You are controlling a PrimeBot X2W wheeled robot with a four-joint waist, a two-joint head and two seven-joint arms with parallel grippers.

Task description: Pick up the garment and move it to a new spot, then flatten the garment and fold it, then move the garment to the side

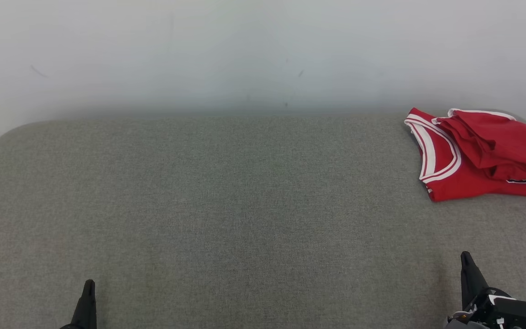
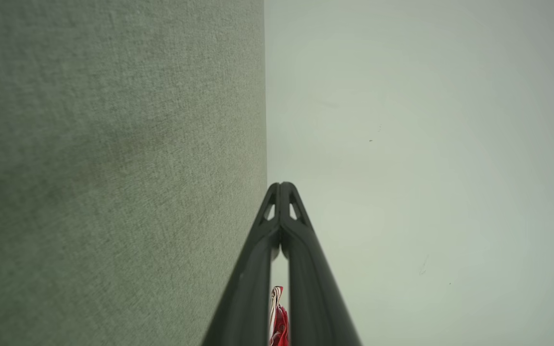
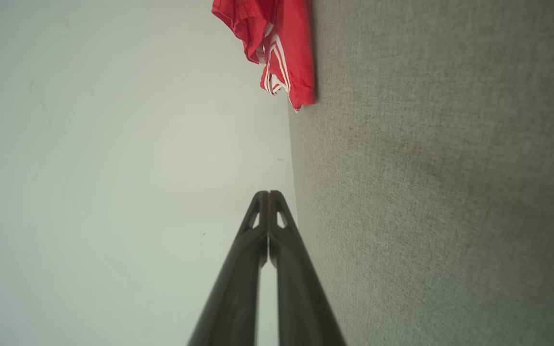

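Red garment (image 1: 477, 155) lies at the far right of the grey padded surface (image 1: 226, 205), by the pale wall (image 1: 244, 55), doubled over with a looser bunch on top. Our left gripper (image 1: 88, 285) and right gripper (image 1: 465, 256) sit low near us, both pinched closed on nothing, well apart from the cloth. We can't call the step: this fits a rough pile awaiting pickup, or a folded piece set to the side. Any reach would suit the right arm, being nearer. Head view gives the whole layout. Right wrist view shows the layers edge-on. Left wrist view catches a red sliver between its fingers.
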